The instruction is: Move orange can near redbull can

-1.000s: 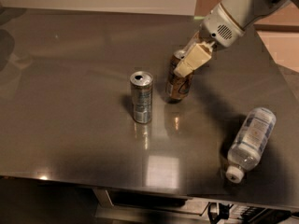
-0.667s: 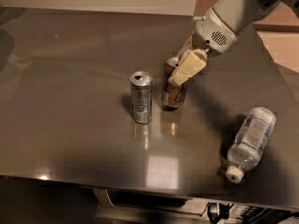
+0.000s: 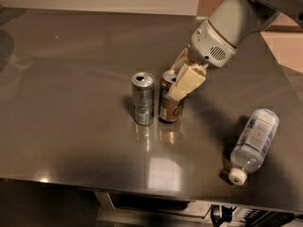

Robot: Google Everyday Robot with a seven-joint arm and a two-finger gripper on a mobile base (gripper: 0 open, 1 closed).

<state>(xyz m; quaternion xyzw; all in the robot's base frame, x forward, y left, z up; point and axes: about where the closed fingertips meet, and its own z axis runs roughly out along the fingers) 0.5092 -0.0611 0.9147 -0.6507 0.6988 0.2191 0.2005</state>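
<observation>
Brushed steel covers the whole table (image 3: 71, 79), which is dark grey with soft reflections. Near its middle the redbull can (image 3: 143, 100) stands upright, slim and silver-blue, with its silver top showing. Just to its right stands the orange can (image 3: 169, 111), also upright. The two are side by side with only a thin gap between them, and I cannot tell whether they touch.

The gripper (image 3: 174, 82) comes down from the far right on a white arm (image 3: 232, 25) and sits at the top of the orange can. Its cream fingers (image 3: 185, 83) are opening around the orange can's upper part, one on the near right side and the other behind the rim. The can's lower body shows below the near finger. Its base is at the table surface, though whether its weight rests there is unclear.

Well apart to the right, near the front edge, a clear plastic bottle (image 3: 254, 138) lies on its side, its white cap (image 3: 236, 175) pointing toward the near edge
</observation>
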